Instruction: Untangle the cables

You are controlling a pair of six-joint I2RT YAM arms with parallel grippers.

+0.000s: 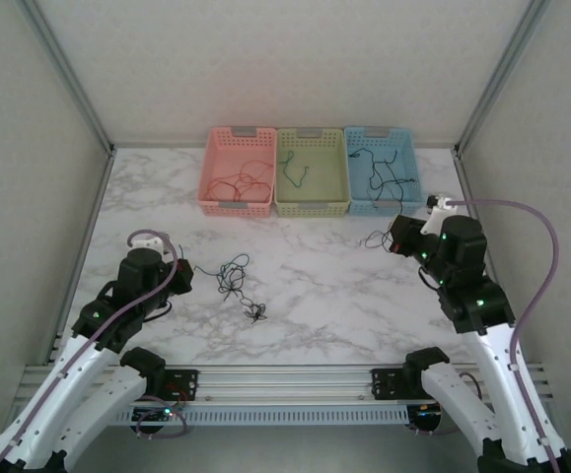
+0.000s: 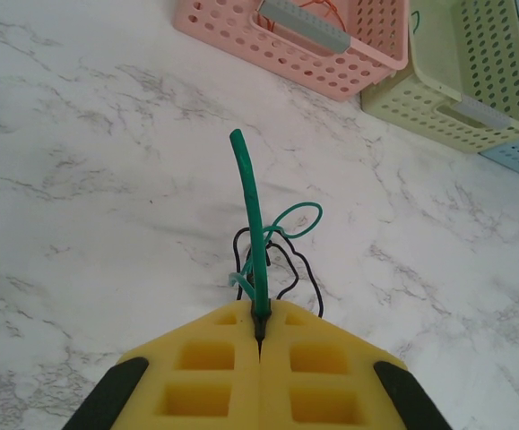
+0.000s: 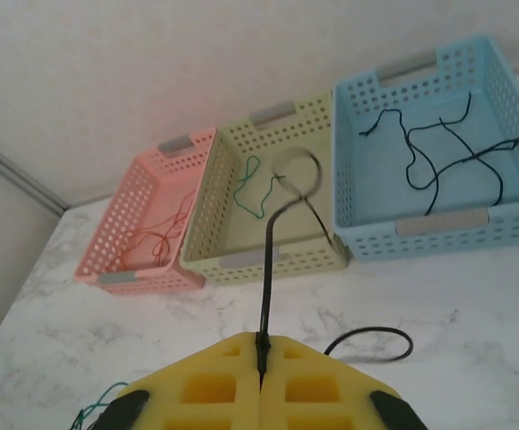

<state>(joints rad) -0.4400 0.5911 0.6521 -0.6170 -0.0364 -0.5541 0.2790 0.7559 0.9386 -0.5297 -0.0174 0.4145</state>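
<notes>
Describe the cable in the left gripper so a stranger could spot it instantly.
Find the left gripper over the marble table's left side. Pinched in its yellow fingers is a thin cable, one end sticking out. It is green; the wire tangled with it is black.

Perforated plastic baskets [image 1: 312, 205], smooth marble-look table [image 1: 315, 296] (faintly glossy), matt end effector pads [image 2: 205, 376].
</notes>
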